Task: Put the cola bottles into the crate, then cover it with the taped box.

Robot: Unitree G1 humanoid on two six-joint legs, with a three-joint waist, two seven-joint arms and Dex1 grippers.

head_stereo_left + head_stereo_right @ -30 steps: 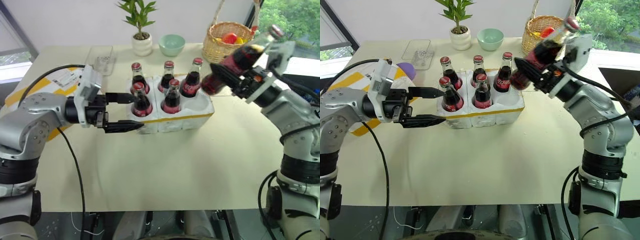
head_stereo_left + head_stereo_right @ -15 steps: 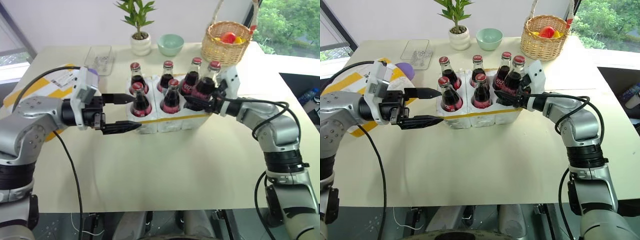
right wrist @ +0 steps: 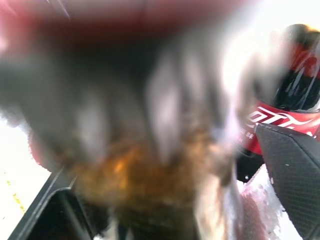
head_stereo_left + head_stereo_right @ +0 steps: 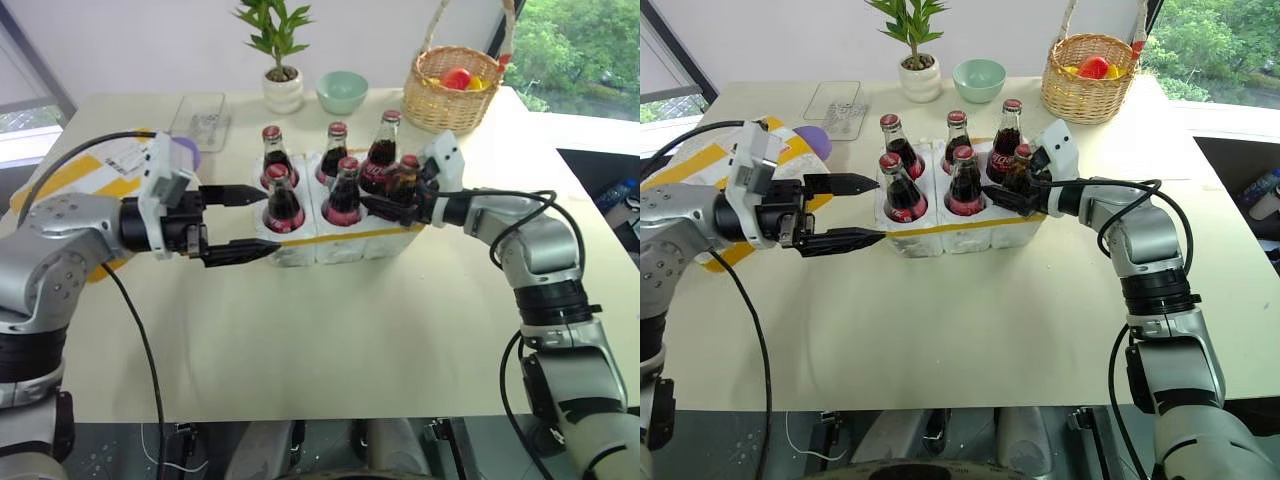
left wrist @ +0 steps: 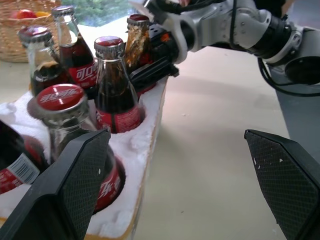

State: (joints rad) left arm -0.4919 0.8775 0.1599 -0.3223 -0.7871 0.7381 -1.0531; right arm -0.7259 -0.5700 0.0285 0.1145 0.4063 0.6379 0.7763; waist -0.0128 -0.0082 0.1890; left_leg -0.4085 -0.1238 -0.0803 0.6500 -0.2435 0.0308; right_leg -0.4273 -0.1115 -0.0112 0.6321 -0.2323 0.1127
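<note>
The crate [image 4: 350, 240], white foam with a yellow band, sits mid-table with several cola bottles upright in its wells, such as the back-left one [image 4: 271, 152]. The front-right bottle [image 4: 405, 178] stands low in its well, foaming brown inside. My right gripper [image 4: 392, 206] is open, with a finger on either side of that bottle. My left gripper [image 4: 272, 220] stands open at the crate's left end, level with the front-left bottle [image 5: 75, 130] and holding nothing. The taped box [image 4: 60, 178], with yellow stripes and a purple end [image 4: 185, 150], lies behind my left arm.
Along the far edge stand a clear plastic tray [image 4: 205, 118], a potted plant [image 4: 281, 82], a green bowl [image 4: 342, 90] and a wicker basket [image 4: 455, 90] of fruit. Bare tabletop [image 4: 330, 340] stretches in front of the crate.
My right arm swung the raised, tilted bottle down and upright over the front-right well. The bottle now sits lower in it and the fingers have parted. The left gripper stayed put.
</note>
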